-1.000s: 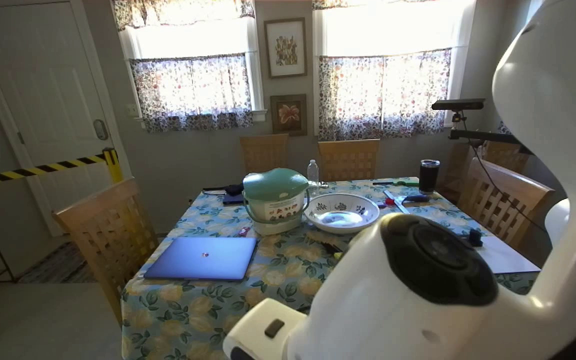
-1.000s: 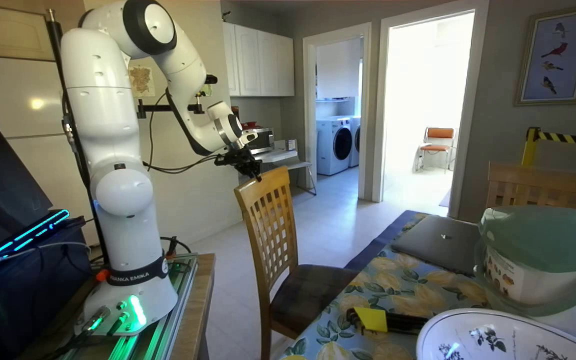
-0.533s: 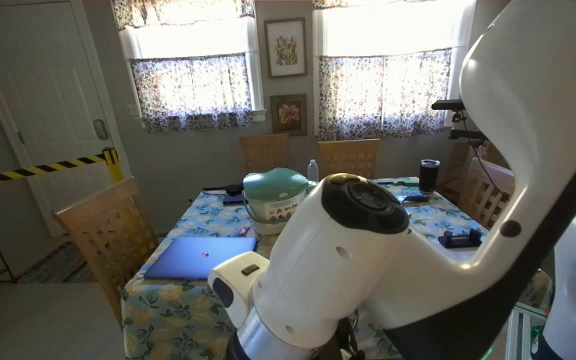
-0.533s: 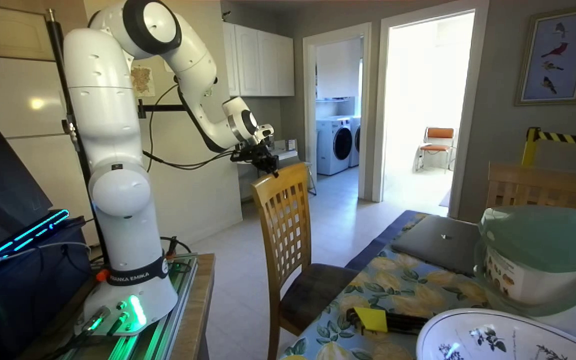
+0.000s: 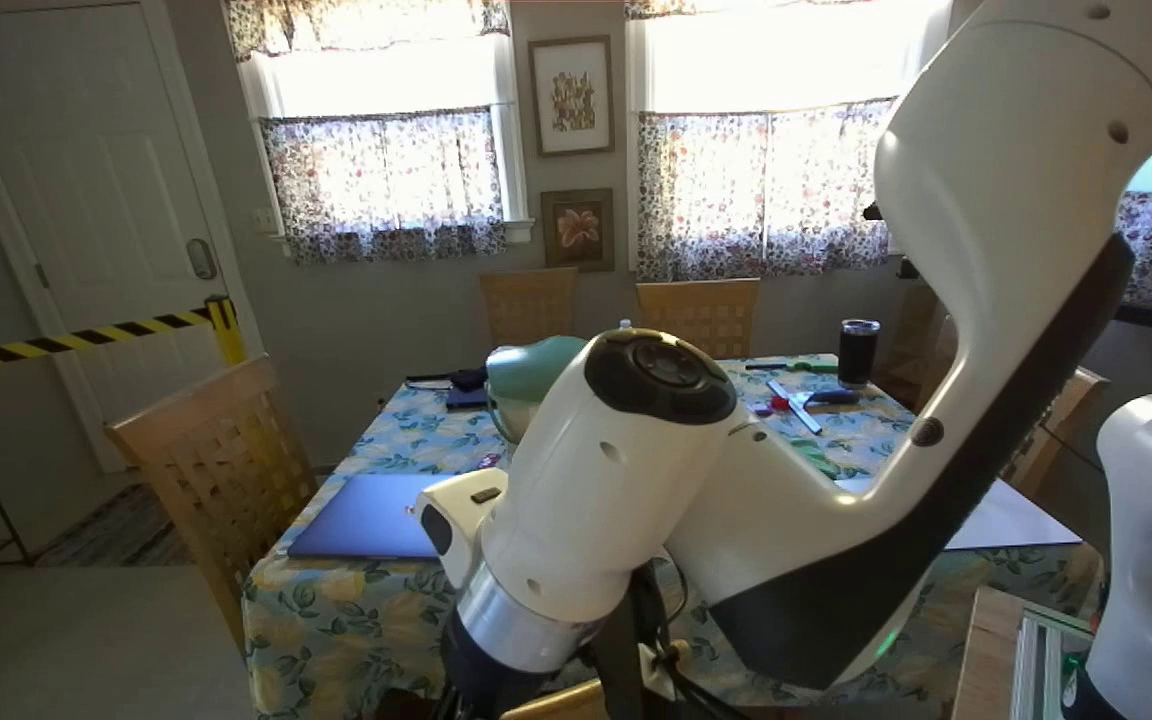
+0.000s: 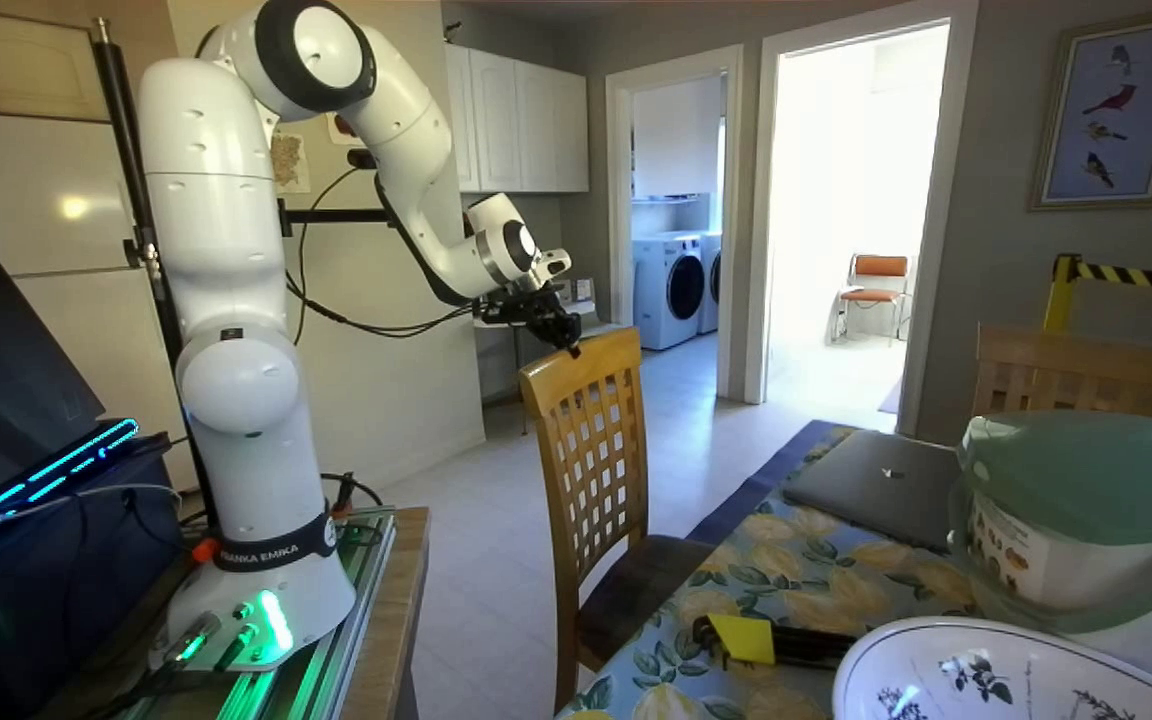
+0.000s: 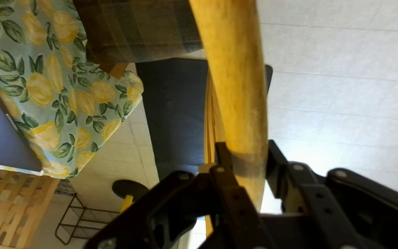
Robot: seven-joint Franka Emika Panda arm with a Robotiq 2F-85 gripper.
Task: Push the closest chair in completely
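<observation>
The closest chair is light wood with a lattice back (image 6: 596, 450) and a dark seat (image 6: 641, 590). It stands upright at the table (image 6: 806, 570), which has a lemon-print cloth. The seat's front part is hidden by the table edge. My gripper (image 6: 573, 345) is at the top of the chair back. In the wrist view, its fingers (image 7: 249, 162) lie on both sides of the chair's top rail (image 7: 237, 76), against the wood. In an exterior view, a bit of the rail (image 5: 556, 703) shows below my arm; the fingertips are out of sight there.
A laptop (image 6: 876, 485), a bucket with a green lid (image 6: 1086, 490), a floral bowl (image 6: 1026, 675) and a dark tool with a yellow tag (image 6: 741, 638) are on the table. Another chair (image 5: 206, 450) stands at the table's side. My base bench (image 6: 406, 610) is beside the near chair.
My gripper and the chair back have moved together toward the table. More of the seat is behind the table edge. The fingers stay at the top rail.
</observation>
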